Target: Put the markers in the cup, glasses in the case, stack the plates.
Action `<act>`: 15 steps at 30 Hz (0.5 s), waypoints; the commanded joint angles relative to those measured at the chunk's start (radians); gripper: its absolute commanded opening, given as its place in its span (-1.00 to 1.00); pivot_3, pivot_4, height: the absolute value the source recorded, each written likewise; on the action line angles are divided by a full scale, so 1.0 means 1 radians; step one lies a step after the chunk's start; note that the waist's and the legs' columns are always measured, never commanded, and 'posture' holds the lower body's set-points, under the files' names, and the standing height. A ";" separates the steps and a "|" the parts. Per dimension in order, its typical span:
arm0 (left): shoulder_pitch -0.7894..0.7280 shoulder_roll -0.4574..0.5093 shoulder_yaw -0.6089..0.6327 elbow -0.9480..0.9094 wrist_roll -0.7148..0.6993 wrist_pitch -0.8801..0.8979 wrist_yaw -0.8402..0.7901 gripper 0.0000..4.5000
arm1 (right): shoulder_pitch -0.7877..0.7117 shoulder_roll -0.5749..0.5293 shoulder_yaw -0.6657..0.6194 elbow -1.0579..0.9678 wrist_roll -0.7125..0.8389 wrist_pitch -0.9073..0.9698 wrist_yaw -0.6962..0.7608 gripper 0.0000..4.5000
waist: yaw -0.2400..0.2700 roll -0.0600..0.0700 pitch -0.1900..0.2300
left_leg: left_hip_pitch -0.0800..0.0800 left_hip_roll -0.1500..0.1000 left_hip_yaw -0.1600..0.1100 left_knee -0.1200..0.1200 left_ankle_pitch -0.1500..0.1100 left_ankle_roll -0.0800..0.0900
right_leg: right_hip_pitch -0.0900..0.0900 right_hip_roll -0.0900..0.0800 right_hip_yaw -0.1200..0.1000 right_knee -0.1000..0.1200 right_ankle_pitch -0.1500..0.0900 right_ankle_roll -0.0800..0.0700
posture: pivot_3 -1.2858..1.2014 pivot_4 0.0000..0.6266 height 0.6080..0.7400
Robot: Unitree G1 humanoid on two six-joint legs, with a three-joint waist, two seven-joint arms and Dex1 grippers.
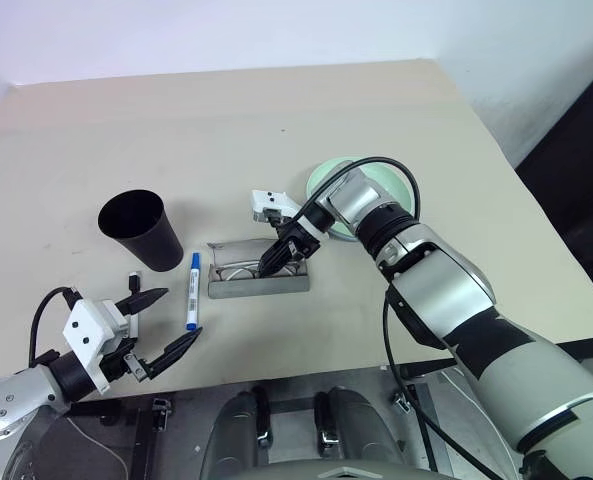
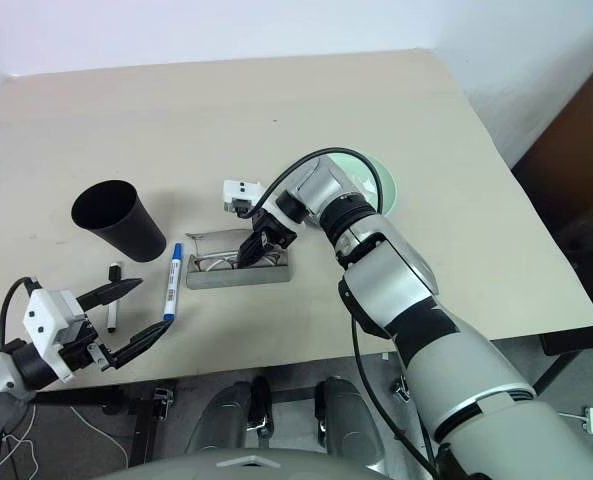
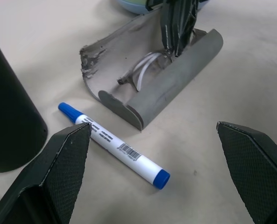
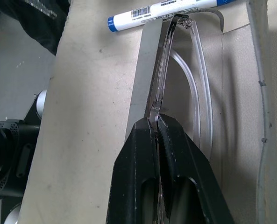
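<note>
Right claw is clamped on the thin, flimsy-looking glasses frame inside the open case mid-frame, left claw gaping empty lower left.

A: What colours lie near the right gripper?

B: Its black fingers pinch the clear, pale glasses, which sit inside the grey case. Beyond that gripper lies a pale mint green plate.

A: And by the left gripper?

B: Black textured fingers on a white body. Just ahead of them lies a white marker with blue ends and a black barcode print on its barrel. Beside the farther finger is a second marker, white with a black cap.

A: The cup?

B: Plain matte black, further beyond the left gripper. The table is plain beige.
</note>
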 commanded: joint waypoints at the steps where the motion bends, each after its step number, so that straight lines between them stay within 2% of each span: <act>1: -0.007 0.000 -0.008 -0.005 0.010 -0.018 -0.001 1.00 | -0.003 0.007 -0.009 0.003 -0.017 0.005 0.008 -0.99 | 0.000 0.000 0.000 | 0.000 0.000 0.000 0.000 0.000 0.000 | 0.000 0.000 0.000 0.000 0.000 0.000 | 0.03 -0.52 0.62; 4: -0.014 0.000 -0.018 0.002 0.016 -0.023 -0.004 1.00 | -0.003 0.006 -0.010 0.003 -0.022 0.005 0.008 -0.99 | 0.000 0.000 0.000 | 0.000 0.000 0.000 0.000 0.000 0.000 | 0.000 0.000 0.000 0.000 0.000 0.000 | 0.03 -0.52 0.62; 8: -0.020 -0.001 -0.025 0.005 0.020 -0.024 -0.004 1.00 | -0.003 0.005 -0.019 0.004 -0.031 0.005 0.002 -0.53 | 0.000 0.000 0.000 | 0.000 0.000 0.000 0.000 0.000 0.000 | 0.000 0.000 0.000 0.000 0.000 0.000 | 0.03 -0.52 0.62; 9: -0.020 -0.001 -0.025 0.005 0.020 -0.024 -0.004 1.00 | -0.004 0.005 -0.022 0.004 -0.034 0.005 -0.002 -0.34 | 0.001 0.000 0.000 | 0.000 0.000 0.000 0.000 0.000 0.000 | 0.000 0.000 0.000 0.000 0.000 0.000 | 0.03 -0.52 0.62; 10: -0.022 -0.001 -0.026 0.004 0.024 -0.023 -0.002 1.00 | -0.005 0.006 -0.028 0.005 -0.035 0.005 -0.007 -0.24 | 0.000 0.000 0.000 | 0.000 0.000 0.000 0.000 0.000 0.000 | 0.000 0.000 0.000 0.000 0.000 0.000 | 0.03 -0.52 0.62; 15: -0.030 -0.001 -0.032 -0.007 0.020 -0.011 0.005 1.00 | -0.013 0.005 -0.050 0.008 -0.041 0.007 -0.018 -0.24 | 0.001 0.000 0.000 | 0.001 0.000 0.000 0.000 0.000 0.000 | 0.000 0.000 0.000 0.000 0.000 0.000 | 0.03 -0.52 0.62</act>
